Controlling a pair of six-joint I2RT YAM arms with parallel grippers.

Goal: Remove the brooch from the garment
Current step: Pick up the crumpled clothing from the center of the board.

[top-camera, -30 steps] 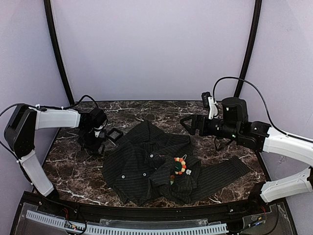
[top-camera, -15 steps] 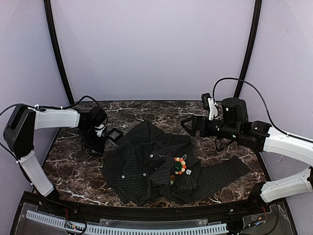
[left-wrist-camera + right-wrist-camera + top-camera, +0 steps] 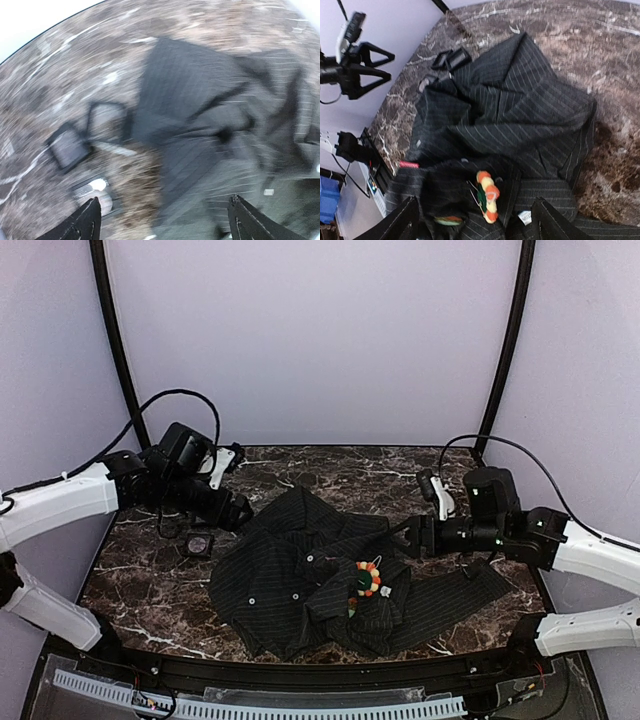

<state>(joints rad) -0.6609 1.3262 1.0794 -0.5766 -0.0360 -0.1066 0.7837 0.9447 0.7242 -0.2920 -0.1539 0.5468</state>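
Observation:
The brooch (image 3: pixel 368 578), a ring of orange and cream beads round a green centre, sits on the front of the dark pinstriped garment (image 3: pixel 300 570). My right gripper (image 3: pixel 407 540) hovers just right of it, open. In the right wrist view the brooch (image 3: pixel 487 196) lies on the cloth between and beyond the spread fingertips of that gripper (image 3: pixel 477 225), untouched. My left gripper (image 3: pixel 238 512) hangs open over the garment's left collar. Its wrist view is blurred, with dark cloth (image 3: pixel 200 105) ahead of the left gripper (image 3: pixel 167 225) and nothing between the fingers.
Small square black boxes (image 3: pixel 70 147) lie on the marble left of the garment, one of them a box (image 3: pixel 200 543) by the left arm. A small orange-green piece (image 3: pixel 352 605) lies on the cloth below the brooch. Purple walls enclose the table.
The left gripper has opened, risen off the table at the left and swung right over the garment's edge. The right gripper has dropped lower and nearer the brooch.

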